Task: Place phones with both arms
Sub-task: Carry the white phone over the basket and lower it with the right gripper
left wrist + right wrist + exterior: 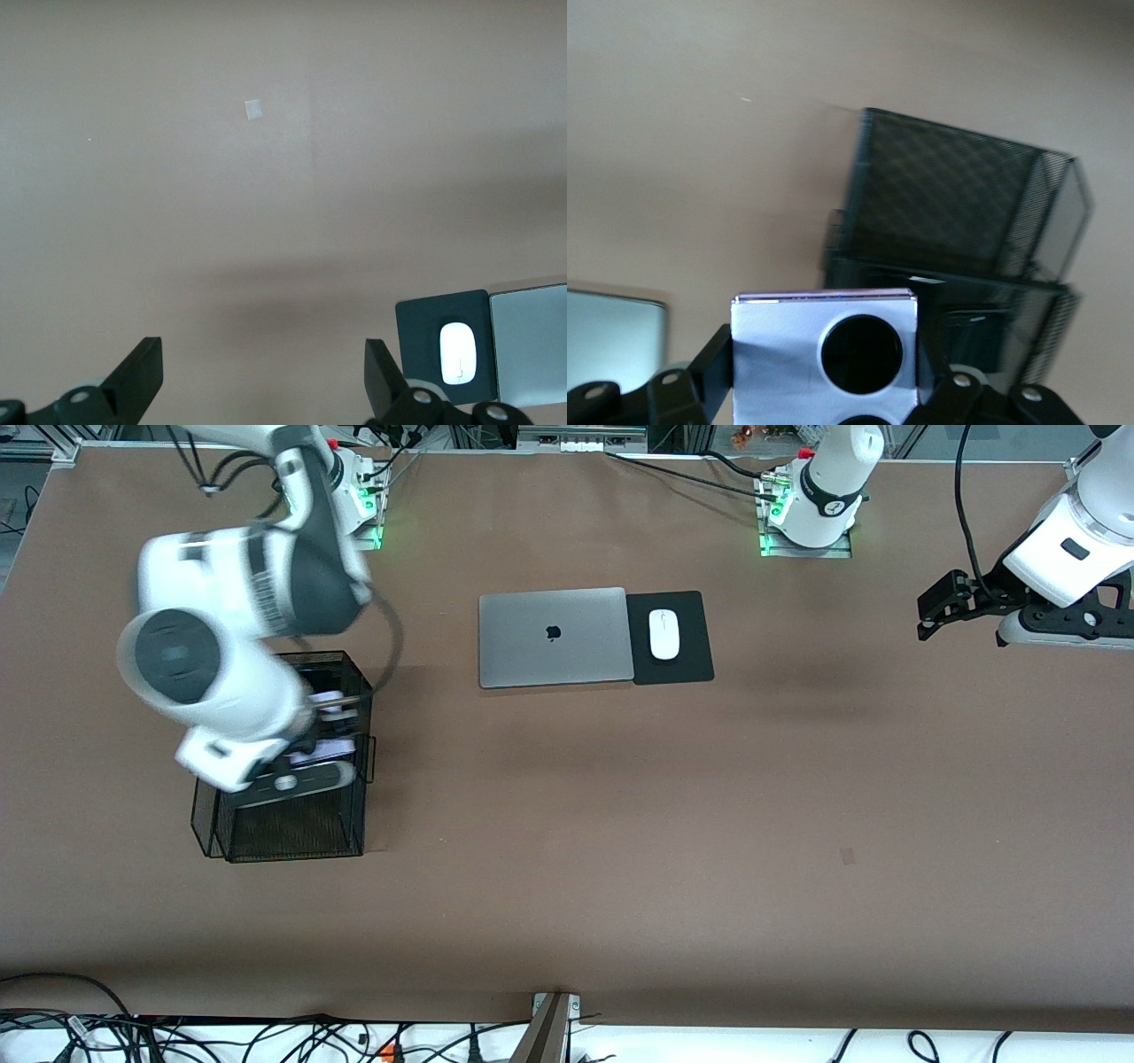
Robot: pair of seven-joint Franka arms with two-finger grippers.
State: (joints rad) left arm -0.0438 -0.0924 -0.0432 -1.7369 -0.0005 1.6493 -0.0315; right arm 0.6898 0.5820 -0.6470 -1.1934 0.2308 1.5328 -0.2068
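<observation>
Over mesh basket [292, 841], right tool [824, 390] grips lilac-white flip phone [824, 354] (two black circles); left tool [264, 385] waits, spread wide, holding nothing.

A broad brown table [567, 850] fills nearly the whole front view, its surface matte and evenly lit, with soft shadows lying across its middle. A small pale square mark [848, 856] sits on it toward the left arm's end. Near the middle rest a closed silver laptop [554, 638] and, just beside it, a black mouse pad [670, 638] bearing a white mouse [664, 634]. A black wire-mesh basket [292, 828] stands toward the right arm's end. Green lights [379, 536] glow at the mounting plates along the table's upper edge. Tangled black cables [221, 1041] lie on a white floor strip along the nearest edge.
</observation>
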